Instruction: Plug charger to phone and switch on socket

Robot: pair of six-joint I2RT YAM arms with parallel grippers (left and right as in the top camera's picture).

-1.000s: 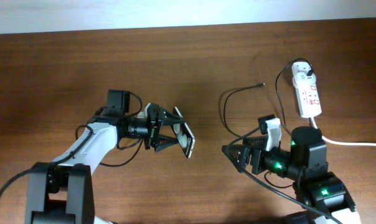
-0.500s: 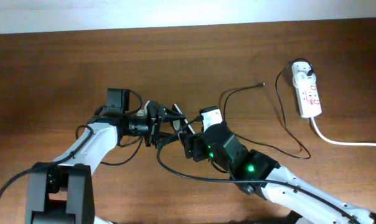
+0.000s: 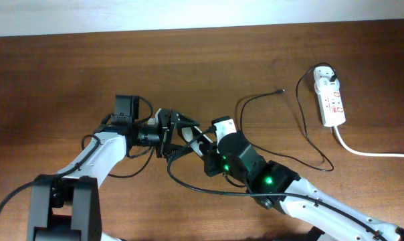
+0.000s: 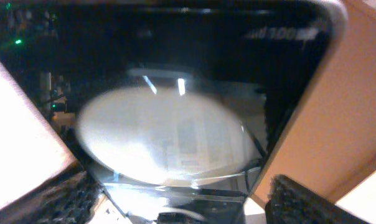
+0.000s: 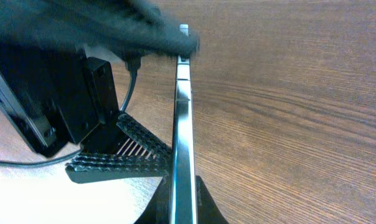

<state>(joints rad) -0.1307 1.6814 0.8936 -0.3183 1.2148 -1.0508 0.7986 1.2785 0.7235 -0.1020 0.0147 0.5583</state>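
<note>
The phone stands on edge above the table, its glossy black face filling the left wrist view. My right gripper is shut on its lower part, one finger on each flat side. My left gripper is open around it; its right finger stands off the phone's edge. From overhead both grippers meet at the phone, left of centre. The charger lies loose on the table, its tip pointing right. It runs to the white socket at the far right.
A thick white cord leaves the socket toward the right edge. The charger's loop lies beside my right arm, which crosses the front of the table. The left arm reaches in from the front left.
My right arm swung from the right side across to the phone and shut on it. My left gripper, which held the phone, has opened wider.
</note>
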